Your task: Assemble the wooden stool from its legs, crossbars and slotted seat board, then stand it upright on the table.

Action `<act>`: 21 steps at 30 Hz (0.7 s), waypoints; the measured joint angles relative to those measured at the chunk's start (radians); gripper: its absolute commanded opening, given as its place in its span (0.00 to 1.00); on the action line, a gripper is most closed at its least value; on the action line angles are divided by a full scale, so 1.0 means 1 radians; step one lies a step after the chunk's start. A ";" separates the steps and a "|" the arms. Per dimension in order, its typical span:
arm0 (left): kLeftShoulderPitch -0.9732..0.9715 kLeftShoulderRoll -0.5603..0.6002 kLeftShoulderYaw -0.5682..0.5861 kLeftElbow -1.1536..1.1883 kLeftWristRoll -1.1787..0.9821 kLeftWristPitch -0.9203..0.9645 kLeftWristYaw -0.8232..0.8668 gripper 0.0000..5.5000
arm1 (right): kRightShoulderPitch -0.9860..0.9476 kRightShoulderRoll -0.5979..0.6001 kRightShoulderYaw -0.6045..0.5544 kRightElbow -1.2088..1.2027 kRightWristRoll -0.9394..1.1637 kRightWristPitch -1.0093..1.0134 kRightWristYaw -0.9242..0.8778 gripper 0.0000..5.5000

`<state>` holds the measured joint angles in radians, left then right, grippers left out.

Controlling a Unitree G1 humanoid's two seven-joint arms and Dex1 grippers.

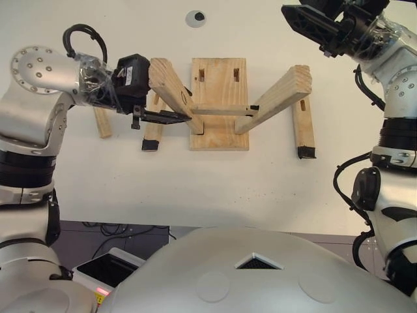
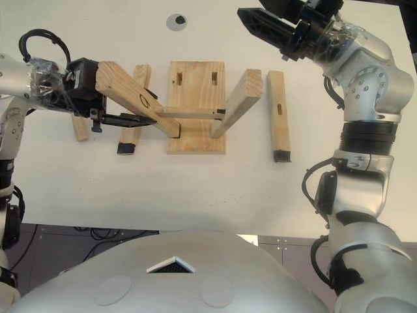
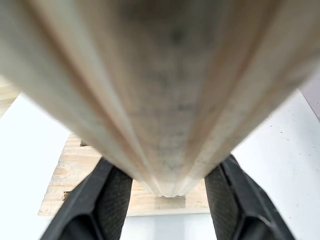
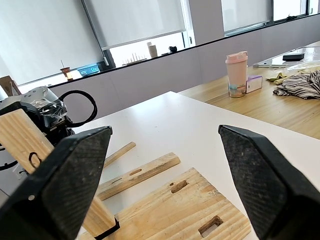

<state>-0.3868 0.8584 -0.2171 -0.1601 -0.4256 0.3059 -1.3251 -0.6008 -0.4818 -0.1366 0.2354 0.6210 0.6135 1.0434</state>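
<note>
Over the seat board [image 1: 219, 140], left gripper [image 1: 172, 112] is clamping one tilted leg [image 1: 168, 81], with a crossbar [image 1: 221, 110] joining it to a second leg [image 1: 277, 98]. Right gripper [image 4: 165, 135] is hanging raised at far right, jaws wide apart.

Risk: with only one leg being held, the crossbar could be working loose from its slot and dropping the second leg.

Small scribble on held leg, unreadable.

My right gripper [image 4: 165, 134] is wide open. Past its fingers [image 4: 65, 185] I see the seat board [image 4: 185, 210], two slots up, flat on the table [image 4: 190, 115]. Beyond it, a flat leg [image 4: 137, 175] and a thin crossbar [image 4: 120, 152]. The left arm [image 4: 45, 107] holds a tilted leg [image 4: 25, 140] up. There's a cup [image 4: 236, 74] on the far desk [image 4: 260, 100].
</note>
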 measured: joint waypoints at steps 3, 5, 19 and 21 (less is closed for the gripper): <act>0.006 -0.001 -0.016 0.015 -0.015 0.000 0.024 0.36 | 0.000 0.001 0.012 0.002 0.000 0.000 0.001 0.71; 0.016 -0.007 -0.022 0.039 -0.030 -0.006 0.037 0.36 | 0.000 0.002 0.023 0.003 0.000 0.000 0.002 0.71; 0.114 -0.030 -0.173 0.083 0.112 0.020 0.104 0.50 | 0.000 0.003 0.020 -0.010 0.007 0.000 -0.012 0.71; 0.137 -0.048 -0.205 0.078 0.123 0.039 0.093 0.56 | 0.011 0.002 0.009 -0.012 0.007 0.001 -0.023 0.71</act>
<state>-0.2494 0.8105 -0.4221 -0.0822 -0.3026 0.3444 -1.2320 -0.5901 -0.4793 -0.1280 0.2231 0.6280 0.6142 1.0201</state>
